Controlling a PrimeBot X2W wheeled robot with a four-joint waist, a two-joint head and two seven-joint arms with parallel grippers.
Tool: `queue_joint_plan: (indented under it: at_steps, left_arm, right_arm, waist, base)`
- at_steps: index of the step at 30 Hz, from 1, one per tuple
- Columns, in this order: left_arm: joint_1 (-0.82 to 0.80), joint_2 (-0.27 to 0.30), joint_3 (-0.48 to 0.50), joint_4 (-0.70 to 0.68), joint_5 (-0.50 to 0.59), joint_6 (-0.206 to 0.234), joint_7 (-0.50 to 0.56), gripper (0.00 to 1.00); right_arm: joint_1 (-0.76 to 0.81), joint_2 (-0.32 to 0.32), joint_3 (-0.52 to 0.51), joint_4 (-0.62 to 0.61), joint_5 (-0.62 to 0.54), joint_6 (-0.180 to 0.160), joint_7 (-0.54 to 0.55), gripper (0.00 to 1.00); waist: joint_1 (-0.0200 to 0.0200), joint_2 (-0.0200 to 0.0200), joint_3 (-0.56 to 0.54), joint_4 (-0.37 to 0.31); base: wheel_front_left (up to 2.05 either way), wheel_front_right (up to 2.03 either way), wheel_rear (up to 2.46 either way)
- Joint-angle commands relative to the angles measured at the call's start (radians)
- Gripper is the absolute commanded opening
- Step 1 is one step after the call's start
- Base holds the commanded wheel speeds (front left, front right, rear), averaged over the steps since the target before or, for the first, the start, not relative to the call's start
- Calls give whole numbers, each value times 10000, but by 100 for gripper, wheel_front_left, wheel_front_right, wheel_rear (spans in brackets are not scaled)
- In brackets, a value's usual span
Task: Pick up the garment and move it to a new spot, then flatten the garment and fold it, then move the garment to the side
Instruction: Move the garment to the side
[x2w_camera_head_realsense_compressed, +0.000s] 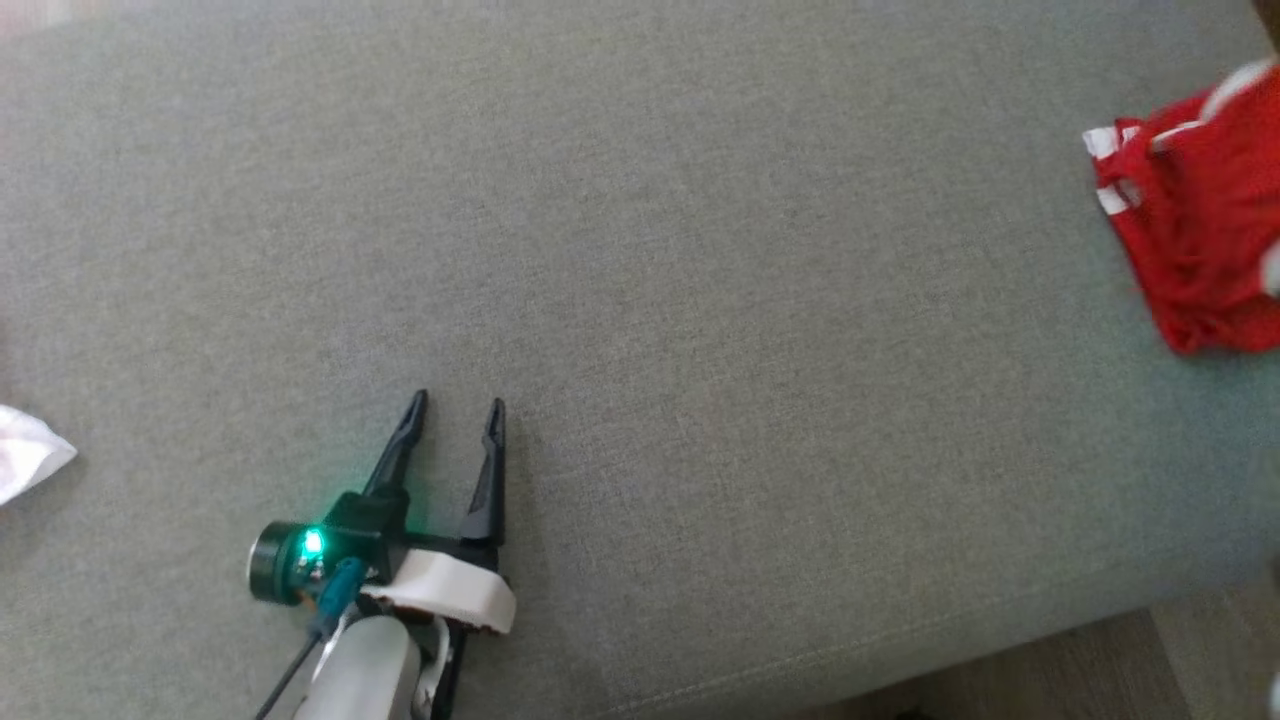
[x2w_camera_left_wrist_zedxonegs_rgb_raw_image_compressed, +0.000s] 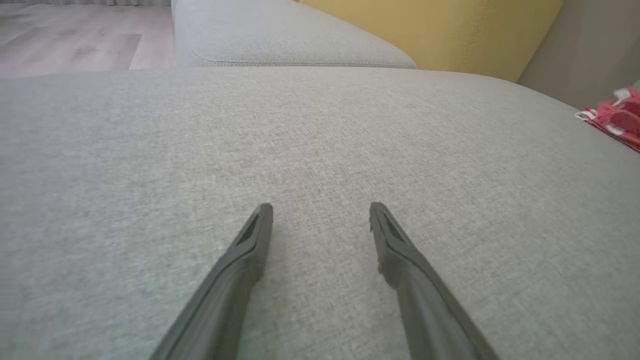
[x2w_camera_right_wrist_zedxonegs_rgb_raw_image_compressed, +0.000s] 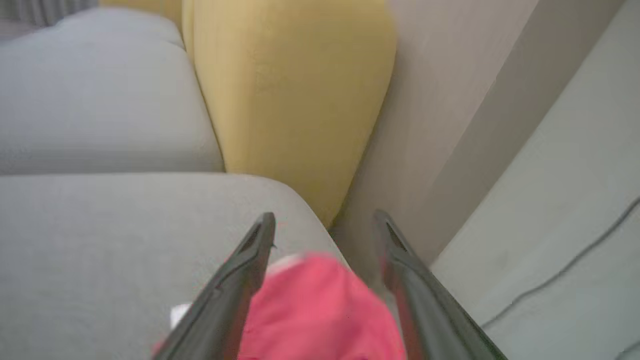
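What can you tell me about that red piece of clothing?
The garment is bright red, soft cloth with white-trimmed sleeve ends. It lies crumpled in a heap on the grey sofa cushion, near its right end, partly cut off by the head view's edge. The right gripper hangs open over it; whether they touch is unclear.
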Motion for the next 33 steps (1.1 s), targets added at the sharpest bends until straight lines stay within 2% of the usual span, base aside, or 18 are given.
queue_joint_plan:
  at_steps: [1,7,13,22,33]
  left_arm:
    - [37,79,447,-176,-61,94,-51,100]
    - [246,79,903,-313,-153,321,-51,100]
    - [516,79,1273,-337,-192,415,-51,100]
    - [752,79,1515,-152,-297,482,-51,100]
    - [1327,79,1645,-232,-216,648,-51,100]
  right_arm:
    - [-41,281,255,-826,82,-7,-105,100]
    - [973,1816,1382,-2629,783,-7,-107,100]
    - [2277,2642,2436,-3503,1695,-7,-107,100]
    - [4218,2860,3316,-4019,2765,-7,-108,100]
    - [5298,2864,3602,-4345,2755,-7,-108,100]
  waist:
    - [-1,0,-163,-5]
    - [-1,0,-685,124]
    - [-1,0,-1211,712]
    - [-1,0,-1747,1648]
    - [-1,0,-2448,2039]
  base:
    - [0,0,0]
    - [0,0,0]
    - [0,0,0]
    - [0,0,0]
    - [0,0,0]
